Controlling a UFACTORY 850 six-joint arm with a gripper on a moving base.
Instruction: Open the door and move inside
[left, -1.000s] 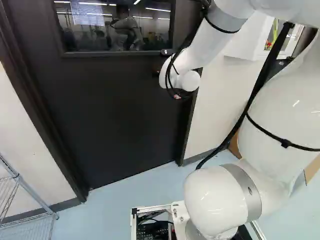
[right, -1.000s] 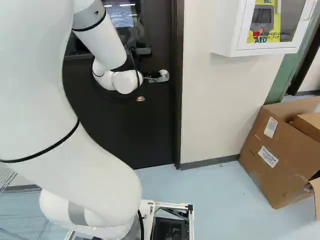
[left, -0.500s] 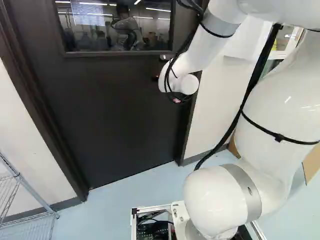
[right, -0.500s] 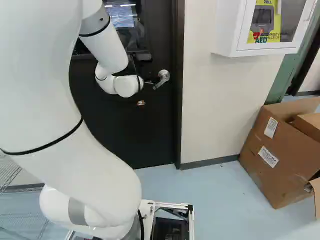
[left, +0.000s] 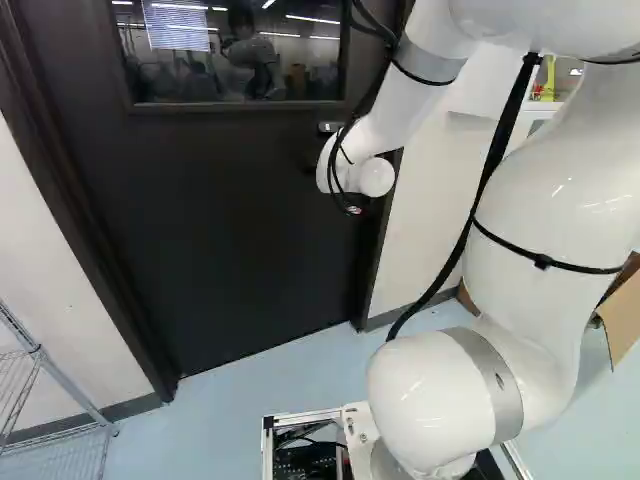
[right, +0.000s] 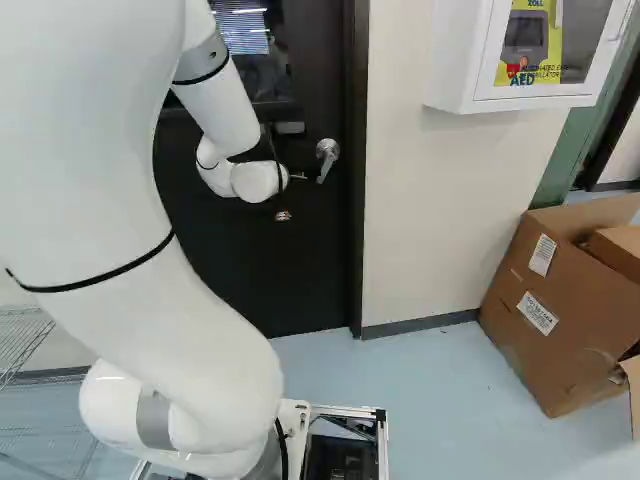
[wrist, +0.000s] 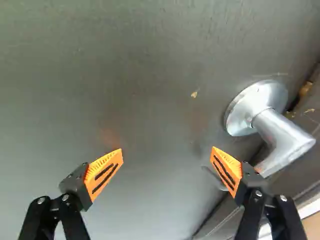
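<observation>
Lever (wrist: 282, 137) swung downward | silvery (bent) | dark door (left: 230, 220), seemingly shut

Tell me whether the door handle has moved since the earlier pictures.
Yes: judged against the door frame in the right base view, the door handle has swung from nearly level to pointing steeply down.

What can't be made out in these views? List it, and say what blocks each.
- Left base view: the door lever, hidden behind the arm.
- Right base view: most of the hand, behind the arm's wrist.
- Both base views: the top of the door, cut off by the upper edge.
- Left base view: whether the window shows a room beyond or reflections; too dim.
</observation>
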